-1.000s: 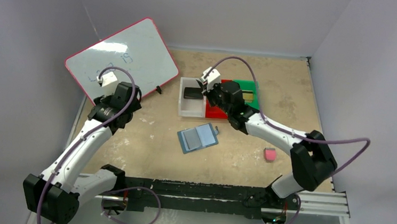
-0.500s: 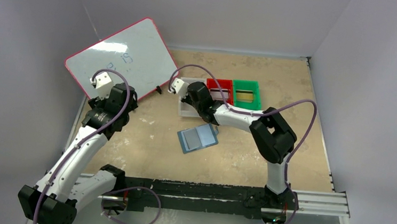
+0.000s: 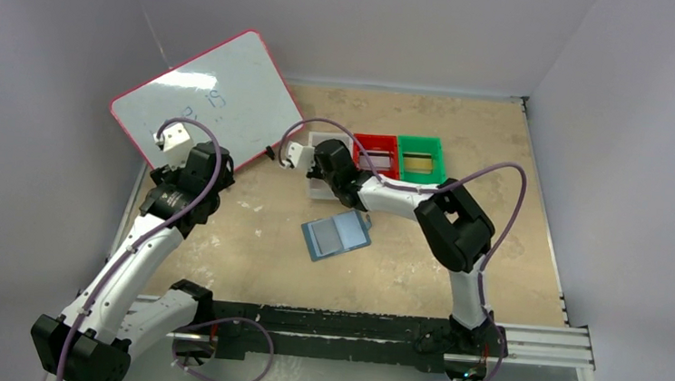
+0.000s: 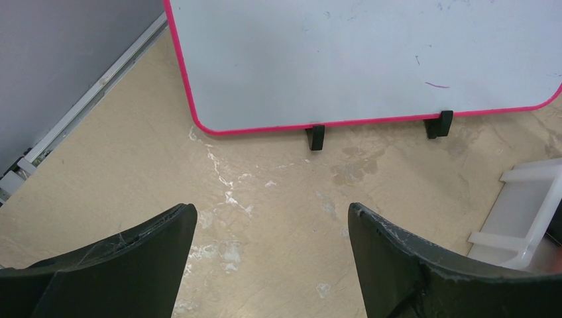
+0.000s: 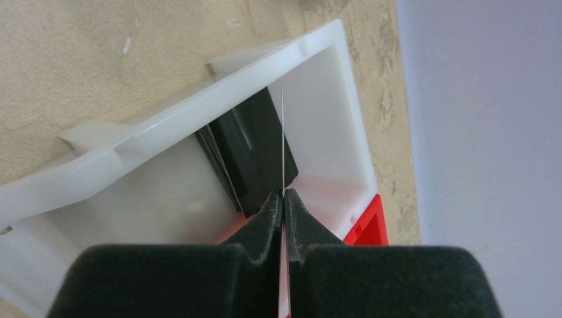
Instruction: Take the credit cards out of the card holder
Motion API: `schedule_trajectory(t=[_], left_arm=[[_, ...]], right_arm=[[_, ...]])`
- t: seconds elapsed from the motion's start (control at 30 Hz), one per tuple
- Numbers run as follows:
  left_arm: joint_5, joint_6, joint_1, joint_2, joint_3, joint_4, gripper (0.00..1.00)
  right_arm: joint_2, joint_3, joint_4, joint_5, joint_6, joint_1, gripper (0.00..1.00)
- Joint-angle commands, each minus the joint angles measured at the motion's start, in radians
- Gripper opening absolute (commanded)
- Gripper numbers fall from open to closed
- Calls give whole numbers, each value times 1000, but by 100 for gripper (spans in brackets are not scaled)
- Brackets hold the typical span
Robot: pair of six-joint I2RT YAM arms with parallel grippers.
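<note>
right claw: my right claw (image 5: 283,199) is pressed together, pinching a thin card (image 5: 283,139). I only see that card edge-on as a pale line, so I can't tell its colour.
where that is: right above the white bin (image 5: 152,142), card standing on edge over the bin's open top.
already in the bin: a black card (image 5: 255,156) leaning inside the white bin, just left of the card I'm holding in my wrist view. It looks like more than one dark edge stacked there, but I can't say for sure.
card holder: the card holder (image 3: 337,235) lies open and flat on the table (image 4: 278,165), on the arm-base side of the white bin and a bit apart from it, paler inner pockets up.
neighbours: the red bin (image 5: 368,222) touches the white bin's right side, and the green bin (image 3: 420,158) sits beyond that.
in the way: from above, my own right forearm lies across the white bin and hides most of it.
left claw: my left claw (image 4: 272,218) is spread wide with nothing in it, over bare table left of the white bin.
other stuff: the pink-edged whiteboard (image 4: 344,53) stands on two black feet, left of the white bin.
</note>
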Motion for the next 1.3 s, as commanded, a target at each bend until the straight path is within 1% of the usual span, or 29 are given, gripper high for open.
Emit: schedule_trajectory(t=[0.0, 0.1, 0.13, 0.2, 0.3, 0.37, 0.5, 0.53, 0.57, 0.63, 0.73, 0.8, 0.97, 1.0, 1.07, 1.13, 1.2, 1.27], left_arm=[[-18, -1, 6, -8, 4, 18, 85], [-18, 1, 5, -8, 3, 17, 85], [-18, 0, 6, -6, 3, 16, 85], [-18, 1, 5, -7, 2, 18, 85], [-13, 4, 6, -4, 3, 18, 85], [-10, 4, 4, -1, 4, 18, 85], [-9, 6, 6, 1, 3, 18, 85], [-8, 6, 6, 1, 3, 18, 85], [-8, 6, 6, 1, 2, 18, 85], [-6, 7, 6, 2, 3, 20, 85], [-3, 9, 4, 5, 2, 20, 85], [0, 10, 6, 6, 3, 21, 85], [5, 12, 6, 12, 2, 21, 85], [5, 11, 5, 13, 3, 21, 85], [5, 12, 6, 16, 3, 22, 85], [6, 13, 5, 16, 3, 21, 85], [7, 14, 5, 18, 2, 24, 85], [10, 16, 5, 21, 2, 25, 85]], right_arm=[[21, 41, 41, -22, -91, -9, 2], [31, 50, 44, -31, -110, -16, 6], [34, 52, 48, -30, -115, -18, 9], [35, 53, 62, -24, -123, -21, 20], [32, 50, 66, -28, -135, -22, 25], [27, 46, 65, -33, -142, -22, 30], [5, 33, 38, -65, -145, -23, 32], [-1, 33, 25, -72, -141, -24, 34], [-8, 33, 12, -79, -135, -25, 39], [-24, 33, -9, -92, -117, -29, 41], [-59, 33, -28, -115, -77, -34, 43], [-85, 29, -29, -125, -48, -34, 48], [-173, 3, -28, -168, 47, -33, 54], [-194, -8, -20, -156, 68, -33, 55], [-245, -38, 13, -127, 140, -34, 56], [-310, -89, 34, -129, 299, -34, 58], [-376, -133, 23, -140, 514, -33, 59], [-424, -150, -69, -141, 822, -37, 64]])
